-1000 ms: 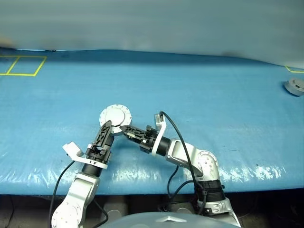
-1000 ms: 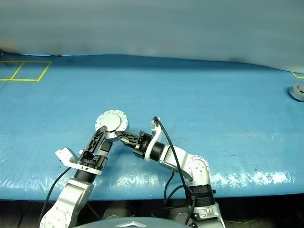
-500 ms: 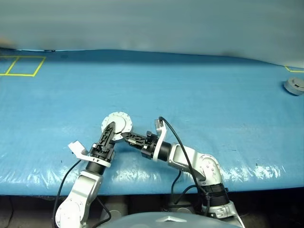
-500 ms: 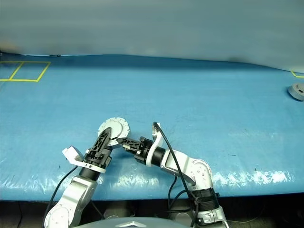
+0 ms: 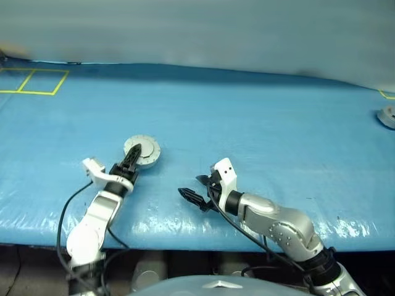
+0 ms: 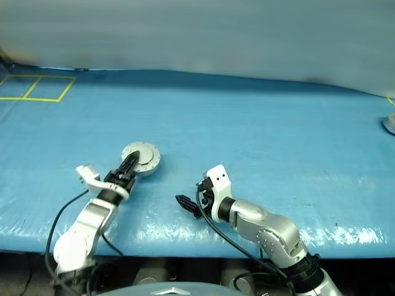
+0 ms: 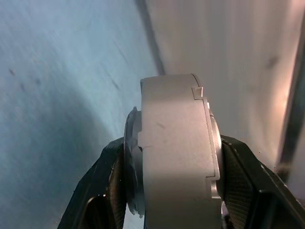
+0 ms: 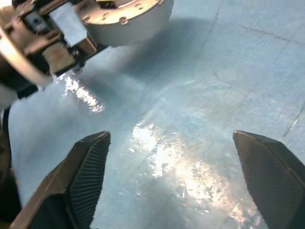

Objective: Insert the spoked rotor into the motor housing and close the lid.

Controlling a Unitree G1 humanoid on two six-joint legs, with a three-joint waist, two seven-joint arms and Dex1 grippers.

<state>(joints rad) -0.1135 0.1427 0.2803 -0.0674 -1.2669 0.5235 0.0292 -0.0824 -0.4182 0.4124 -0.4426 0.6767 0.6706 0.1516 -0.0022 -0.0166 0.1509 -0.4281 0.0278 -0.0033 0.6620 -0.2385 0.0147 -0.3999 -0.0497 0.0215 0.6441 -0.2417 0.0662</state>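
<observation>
Item: motor housing [image 5: 142, 151], closed grey puck with its lid [image 6: 141, 158] on top, held just above the blue desk [image 5: 259, 123], left of centre.

Left pincer [image 5: 132, 160]: partly closed, one finger over the housing's top face and one under its bottom, clamping it. It reaches forward and level; the housing sits directly between its fingertips.

Right pincer [image 5: 194, 192]: jaws wide apart, holding nothing, pointing left toward the housing but well apart from it. The left arm is therefore the nearer.

Spoked rotor: presumably inside, since the lid appears shut; cannot be confirmed.

View notes: the left wrist view shows the housing [image 7: 174, 152] edge-on, with the seam between body and lid. The right wrist view shows the bolt-ringed top face [image 8: 126, 16] and the left pincer beside it.

Other: a second grey puck [image 5: 387, 116] at the desk's far right.
</observation>
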